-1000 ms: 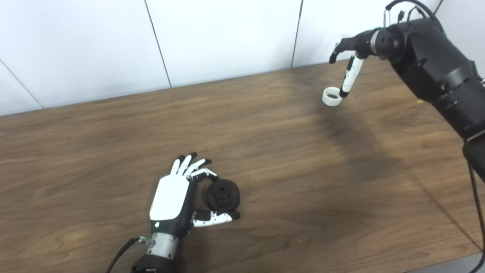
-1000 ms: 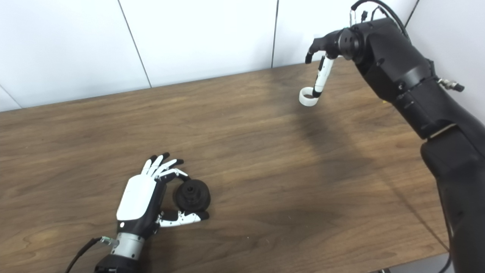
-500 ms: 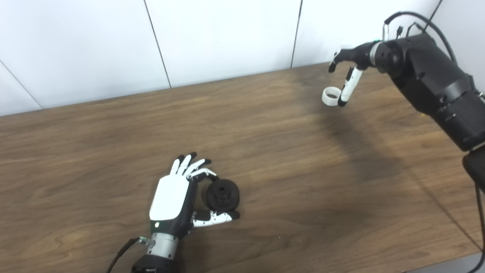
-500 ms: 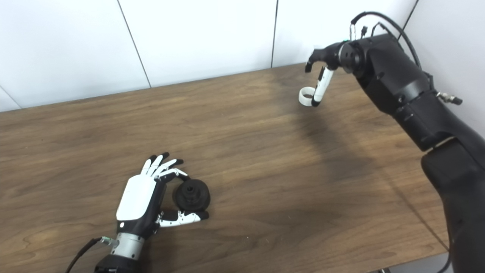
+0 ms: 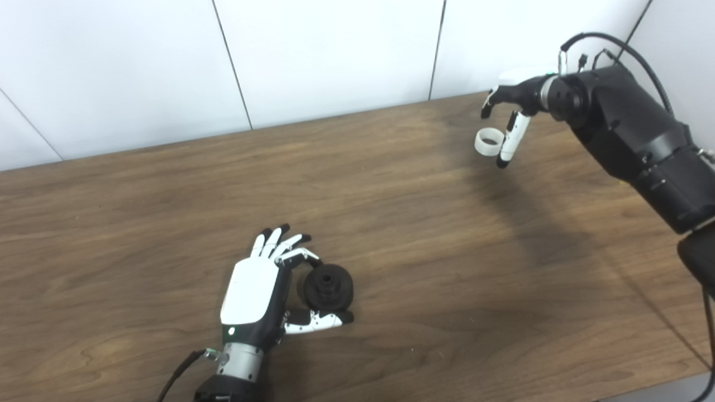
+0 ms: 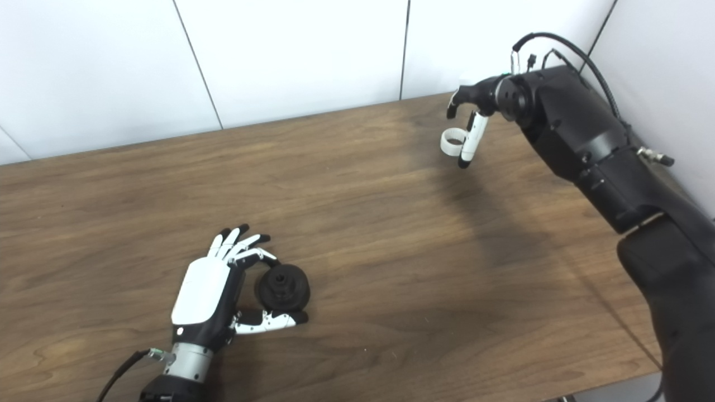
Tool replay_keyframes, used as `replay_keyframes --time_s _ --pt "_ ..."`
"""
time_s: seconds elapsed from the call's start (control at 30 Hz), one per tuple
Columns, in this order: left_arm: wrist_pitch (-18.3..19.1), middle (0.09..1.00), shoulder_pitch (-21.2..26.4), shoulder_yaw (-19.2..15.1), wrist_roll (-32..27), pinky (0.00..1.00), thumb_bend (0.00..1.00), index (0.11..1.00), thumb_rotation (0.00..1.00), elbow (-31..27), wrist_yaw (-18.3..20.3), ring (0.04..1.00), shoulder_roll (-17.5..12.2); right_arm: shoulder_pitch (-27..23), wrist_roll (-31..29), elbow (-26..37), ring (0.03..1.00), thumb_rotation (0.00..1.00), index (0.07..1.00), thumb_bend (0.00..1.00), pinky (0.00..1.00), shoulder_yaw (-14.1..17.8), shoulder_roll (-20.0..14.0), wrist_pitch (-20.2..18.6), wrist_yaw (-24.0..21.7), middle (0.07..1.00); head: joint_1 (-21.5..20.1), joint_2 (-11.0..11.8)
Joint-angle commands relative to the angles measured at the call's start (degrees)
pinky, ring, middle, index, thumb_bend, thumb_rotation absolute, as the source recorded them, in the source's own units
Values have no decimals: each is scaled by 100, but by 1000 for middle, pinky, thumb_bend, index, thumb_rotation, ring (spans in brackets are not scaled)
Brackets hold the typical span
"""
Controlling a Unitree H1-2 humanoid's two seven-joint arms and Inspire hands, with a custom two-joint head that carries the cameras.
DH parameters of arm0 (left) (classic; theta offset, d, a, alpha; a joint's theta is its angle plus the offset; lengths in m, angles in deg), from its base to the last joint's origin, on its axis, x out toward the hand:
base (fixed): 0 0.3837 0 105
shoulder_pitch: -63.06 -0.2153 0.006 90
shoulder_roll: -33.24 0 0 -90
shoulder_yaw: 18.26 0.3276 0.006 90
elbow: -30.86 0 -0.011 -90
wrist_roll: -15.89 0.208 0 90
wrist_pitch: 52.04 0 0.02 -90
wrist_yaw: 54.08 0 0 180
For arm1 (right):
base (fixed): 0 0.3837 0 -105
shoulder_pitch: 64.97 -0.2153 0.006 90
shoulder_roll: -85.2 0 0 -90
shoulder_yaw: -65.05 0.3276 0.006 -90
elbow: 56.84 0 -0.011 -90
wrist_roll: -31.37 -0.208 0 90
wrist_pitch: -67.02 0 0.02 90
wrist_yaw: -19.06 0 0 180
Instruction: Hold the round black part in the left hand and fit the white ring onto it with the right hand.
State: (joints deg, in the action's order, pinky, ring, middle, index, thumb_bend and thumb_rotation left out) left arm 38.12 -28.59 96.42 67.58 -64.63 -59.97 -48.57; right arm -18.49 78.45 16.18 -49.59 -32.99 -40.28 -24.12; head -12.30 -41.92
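Black part: round black part (image 5: 328, 287) rests on the wooden table (image 5: 424, 245), cradled between the left hand's forefinger and thumb.
Left hand: left hand (image 5: 262, 296) lies low on the table, fingers curled loosely about the part.
White ring: white ring (image 5: 487, 142) sits just beside the right hand's long white finger, touching it.
Right hand: right hand (image 5: 509, 114) is at the far edge; whether it pinches the ring, cannot tell.

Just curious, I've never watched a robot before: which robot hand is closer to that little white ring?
The right robot hand: it is right at the white ring, far corner. The left robot hand is at the near edge, around the round black part.
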Motion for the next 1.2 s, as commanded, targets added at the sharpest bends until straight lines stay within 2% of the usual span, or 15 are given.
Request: replay_keyframes --time_s 0.0,0.5,0.9,1.17 --pt "68 840 -342 113 42 1000 522 487 56 406 -35 958 15 -213 95 49 1000 252 823 960 1000 124 -119 53 225 1000 3 -8" --pt "66 843 -329 115 41 1000 521 487 57 429 -53 966 38 -152 56 -208 1000 240 796 933 1000 204 -75 305 677 994 78 -43" --pt "39 837 -325 128 46 1000 521 487 57 448 -75 957 45 -130 61 -255 1000 239 791 920 1000 209 -81 362 858 990 117 7" --pt "96 837 -324 126 72 1000 520 487 58 417 -79 962 96 -139 77 -297 1000 241 782 929 1000 196 -47 371 872 989 133 -46"
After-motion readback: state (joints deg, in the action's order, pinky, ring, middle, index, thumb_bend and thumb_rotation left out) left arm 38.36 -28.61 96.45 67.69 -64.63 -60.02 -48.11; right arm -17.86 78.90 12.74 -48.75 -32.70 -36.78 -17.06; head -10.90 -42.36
